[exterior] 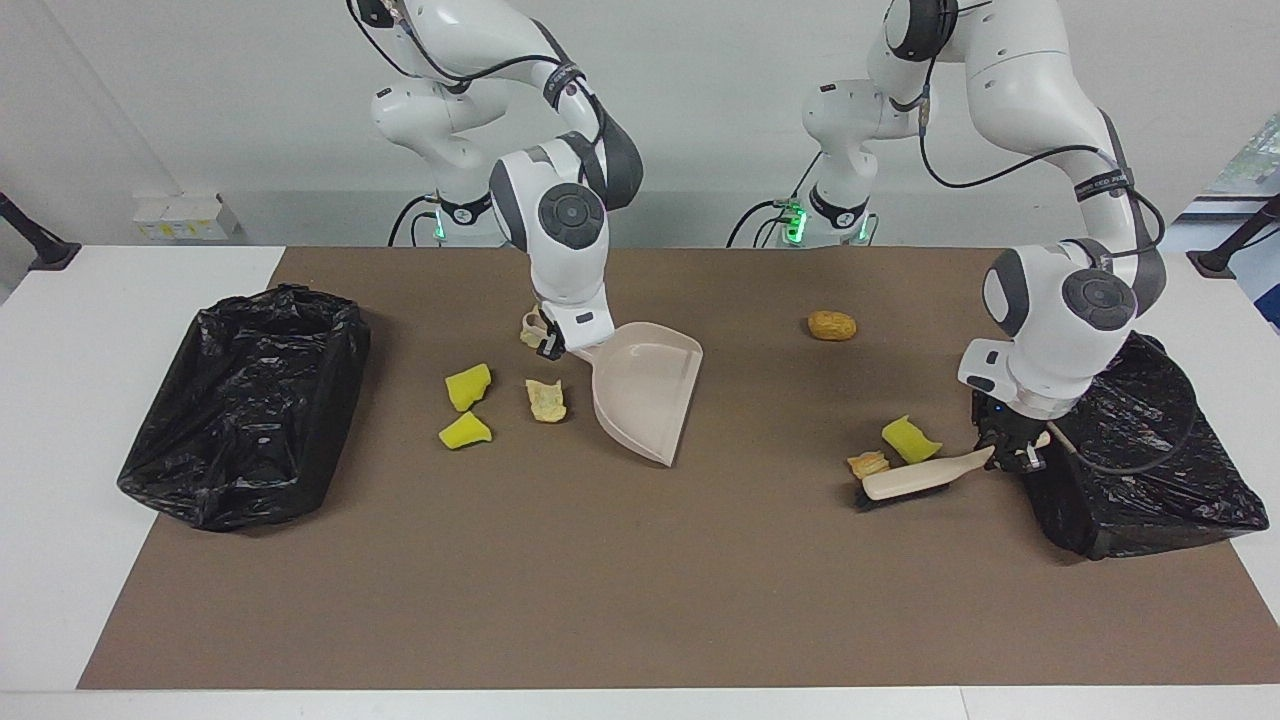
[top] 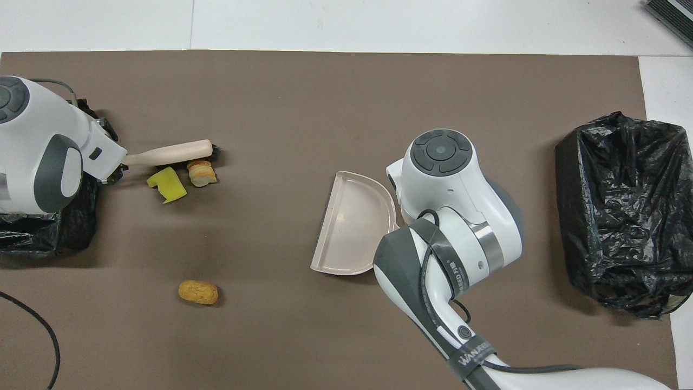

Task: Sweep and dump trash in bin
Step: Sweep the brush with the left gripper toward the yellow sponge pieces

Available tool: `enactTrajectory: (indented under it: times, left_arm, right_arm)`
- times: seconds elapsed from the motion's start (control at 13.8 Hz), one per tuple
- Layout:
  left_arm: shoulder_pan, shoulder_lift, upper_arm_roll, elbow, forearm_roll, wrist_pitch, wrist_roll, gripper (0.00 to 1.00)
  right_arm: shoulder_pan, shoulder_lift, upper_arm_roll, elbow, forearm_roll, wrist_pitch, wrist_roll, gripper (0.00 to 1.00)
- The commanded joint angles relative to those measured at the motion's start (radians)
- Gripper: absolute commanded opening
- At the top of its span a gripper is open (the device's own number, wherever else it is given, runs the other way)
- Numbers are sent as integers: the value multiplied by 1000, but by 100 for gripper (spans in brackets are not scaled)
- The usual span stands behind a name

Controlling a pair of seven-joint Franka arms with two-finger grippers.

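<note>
Hiding yellow wedges (exterior: 467,403) overhead, perhaps dumplings (exterior: 546,399)

I can read only bits of white letters on the dark band (top: 470,355) around the right arm; they look like "WANGE". Another band (top: 453,269) has letters too small to read.

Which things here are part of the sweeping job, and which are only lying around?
Part of the job:
- brush, held by left gripper
- dustpan, held by right gripper
- trash: yellow wedges, bread pieces, pale lumps
- black bag bin at the right arm's end

Lying about:
- second black bag under the left arm
- brown mat
</note>
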Motion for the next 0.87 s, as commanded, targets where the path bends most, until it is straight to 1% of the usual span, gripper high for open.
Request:
enactTrajectory:
  times: [0.0,0.15,0.36,0.51,0.65,0.73,0.8]
  left_arm:
    - [-21,-114,5,-133,18,-44,7,0]
    - [-23,-184,3,-197,16,-82,-5,0]
    - [-53,-298,3,-320,16,-119,-134,0]
    - [-72,-326,2,-331,16,-184,-237,0]
    - [-101,-349,2,-331,16,-256,-380,0]
    - [-103,-364,-1,-331,15,-294,-475,0]
    - [-112,-391,-6,-331,16,-300,-526,0]
  right_arm:
    - [-8,-50,6,-68,-17,21,-121,0]
    - [-4,-53,5,-73,-24,39,-130,0]
    - [-10,-53,5,-84,-40,33,-165,0]
    - [-13,-53,5,-85,-41,31,-165,0]
    - [-16,-56,5,-93,-49,40,-170,0]
    - [-13,-66,5,-110,-75,57,-185,0]
    - [-10,-76,5,-133,-110,94,-217,0]
